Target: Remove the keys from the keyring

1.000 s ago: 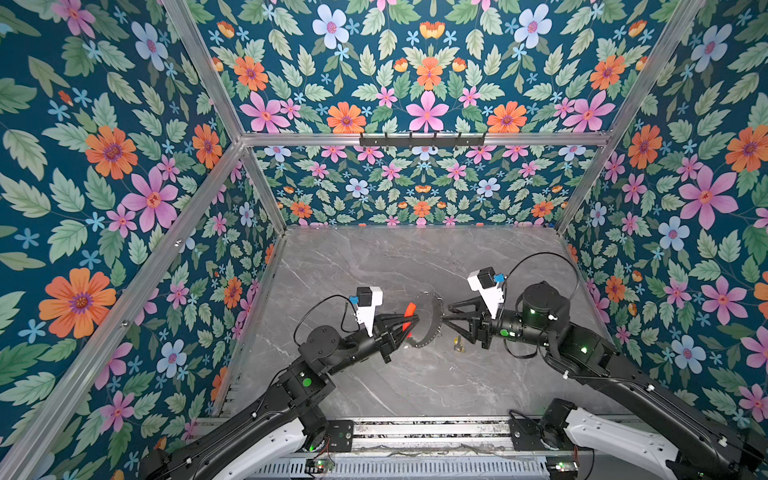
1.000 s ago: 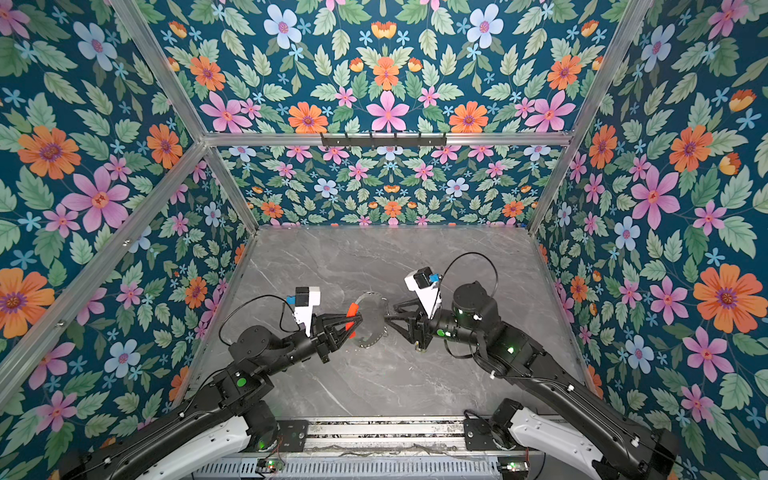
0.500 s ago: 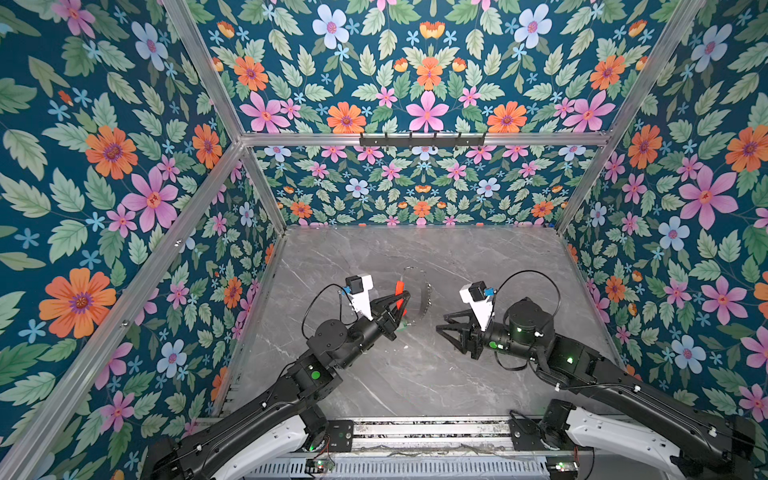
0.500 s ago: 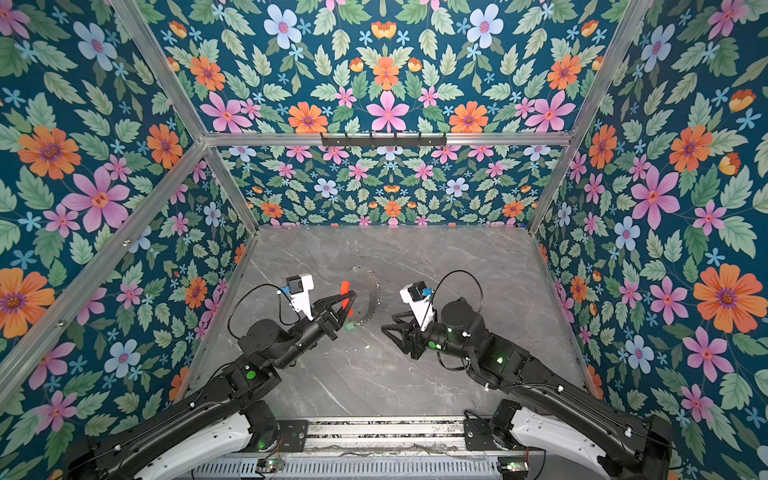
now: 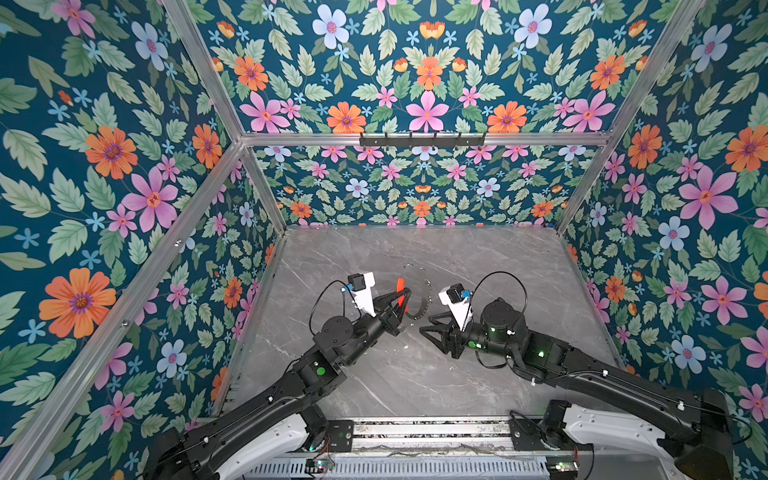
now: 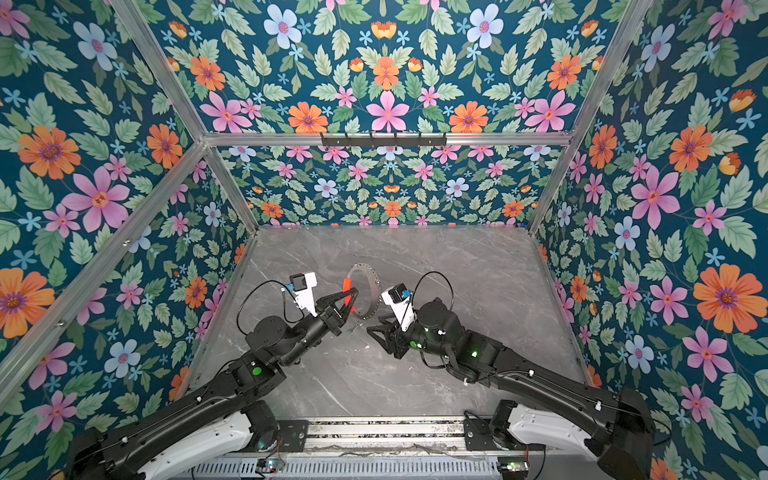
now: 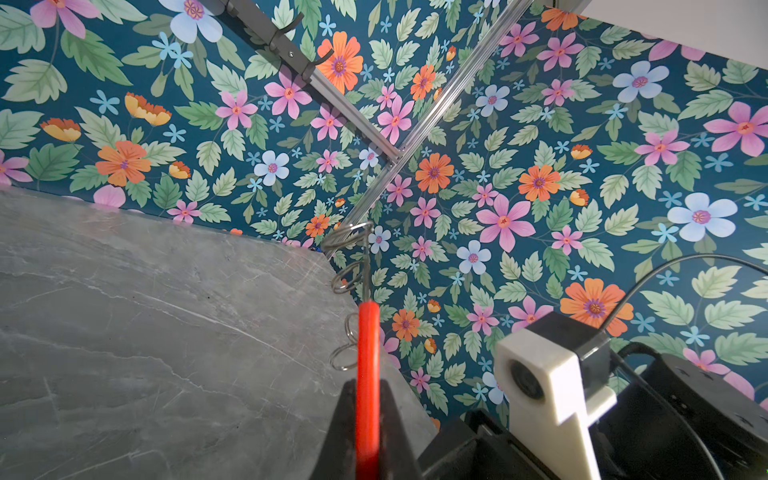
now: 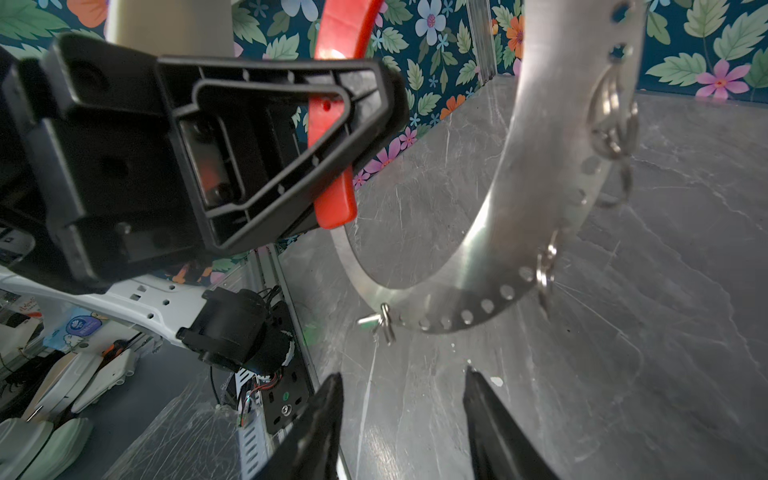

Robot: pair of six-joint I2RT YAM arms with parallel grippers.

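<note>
My left gripper (image 5: 401, 301) (image 6: 351, 299) (image 7: 368, 390) is shut on the red segment (image 5: 400, 286) (image 8: 332, 145) of the keyring (image 5: 424, 305) (image 6: 376, 291) (image 8: 540, 187) and holds it upright above the table. Small silver loops (image 7: 347, 274) (image 8: 611, 120) hang along its rim. A small key with a greenish tint (image 8: 374, 321) dangles from the ring's lowest part. My right gripper (image 5: 426, 324) (image 6: 374, 324) (image 8: 403, 374) is open and empty, low beside the ring on its right, apart from it.
The grey marble table (image 5: 478, 266) is boxed in by floral walls on three sides. A black hook rail (image 5: 422, 139) runs along the back wall. A white speck (image 5: 406, 346) lies on the table between the grippers. The arms' base rail (image 5: 428, 432) borders the front.
My left gripper has moved the ring back and turned it nearly edge-on. The right gripper has shifted left and lower, still open.
</note>
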